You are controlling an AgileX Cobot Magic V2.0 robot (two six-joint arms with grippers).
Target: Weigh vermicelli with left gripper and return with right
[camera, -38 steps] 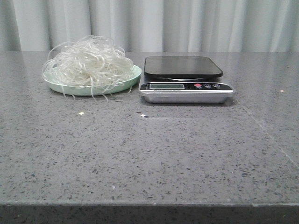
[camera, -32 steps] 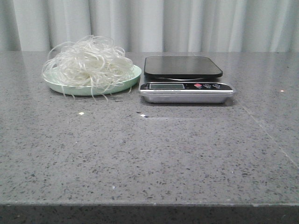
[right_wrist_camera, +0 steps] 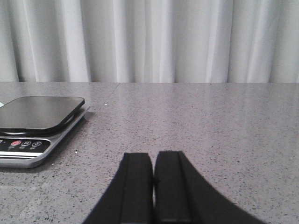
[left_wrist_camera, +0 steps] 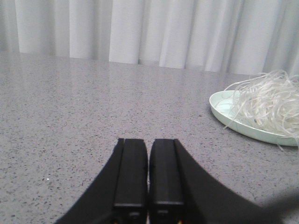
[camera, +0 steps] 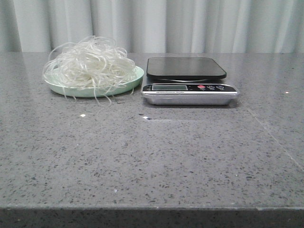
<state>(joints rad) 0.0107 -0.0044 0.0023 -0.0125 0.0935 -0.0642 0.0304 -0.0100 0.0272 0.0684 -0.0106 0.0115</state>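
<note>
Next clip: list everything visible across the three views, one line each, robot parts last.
vermicelli: one tangle, translucent white, heaped on the plate, a few strands hanging over its near rim.
plate: one, pale green, far left part of the table, just left of the scale.
scale: one, black platform on a silver base with a small display and buttons, nothing on the platform, far middle of the table.
table: one, speckled grey stone.
curtain: pale grey-white folds behind the table.
left gripper: one, black, fingers together, low over the table, away from the plate.
right gripper: one, black, fingers together, beside the scale.
</note>
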